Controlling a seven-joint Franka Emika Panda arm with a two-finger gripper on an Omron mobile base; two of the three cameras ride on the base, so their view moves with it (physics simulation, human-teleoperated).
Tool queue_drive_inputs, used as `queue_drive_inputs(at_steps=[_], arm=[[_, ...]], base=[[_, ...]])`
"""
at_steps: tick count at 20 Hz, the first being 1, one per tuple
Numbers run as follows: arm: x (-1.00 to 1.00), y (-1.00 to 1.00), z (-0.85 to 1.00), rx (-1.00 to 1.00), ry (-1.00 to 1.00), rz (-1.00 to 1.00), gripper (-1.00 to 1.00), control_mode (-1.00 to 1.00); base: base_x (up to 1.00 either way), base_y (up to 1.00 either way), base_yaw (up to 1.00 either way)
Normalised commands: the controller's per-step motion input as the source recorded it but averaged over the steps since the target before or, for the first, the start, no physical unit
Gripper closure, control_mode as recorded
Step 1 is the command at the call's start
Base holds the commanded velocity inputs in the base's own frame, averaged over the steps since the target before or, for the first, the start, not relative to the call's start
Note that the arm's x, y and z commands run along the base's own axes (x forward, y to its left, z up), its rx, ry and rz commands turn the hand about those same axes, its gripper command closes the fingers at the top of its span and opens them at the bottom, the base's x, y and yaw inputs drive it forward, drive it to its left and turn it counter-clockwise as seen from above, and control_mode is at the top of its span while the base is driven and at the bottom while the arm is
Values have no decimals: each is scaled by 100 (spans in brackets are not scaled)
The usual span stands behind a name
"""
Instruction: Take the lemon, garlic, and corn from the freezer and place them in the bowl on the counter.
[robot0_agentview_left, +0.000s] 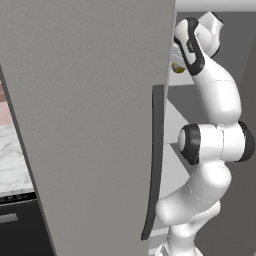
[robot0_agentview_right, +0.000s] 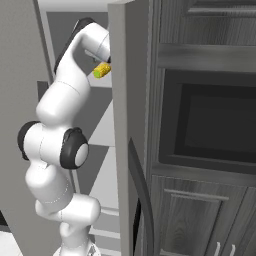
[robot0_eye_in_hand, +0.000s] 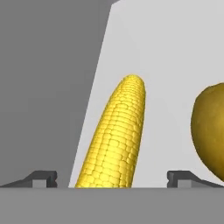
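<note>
freezer: tall matte grey freezer, door open.
corn: bright yellow kernelled cob on its shelf, centred between the tips, pointing 12 o'clock; likely stiff, light, rollable, so grip mid-length.
lemon: yellow-orange round fruit, 3 o'clock.
gripper: two-finger gripper, jaws apart, empty.

I'm looking at a pale grey freezer shelf in the hand view. The corn lies directly on it, lengthwise, its tapered end pointing away from me. Beside it, apart from the cob, sits the lemon, cut off by the frame edge. The shelf's dark grey side wall stands just beside the corn.
</note>
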Motion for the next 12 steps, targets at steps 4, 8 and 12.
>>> queue_drive_inputs(at_steps=[4,8,12], arm=[[1,30,-18,0,13,5,-100,-100],[4,2,-17,0,11,8,-100,-100],[2,-1,-30,0,2,0,-100,-100]], base=[[0,0,0],[0,0,0],[0,0,0]])
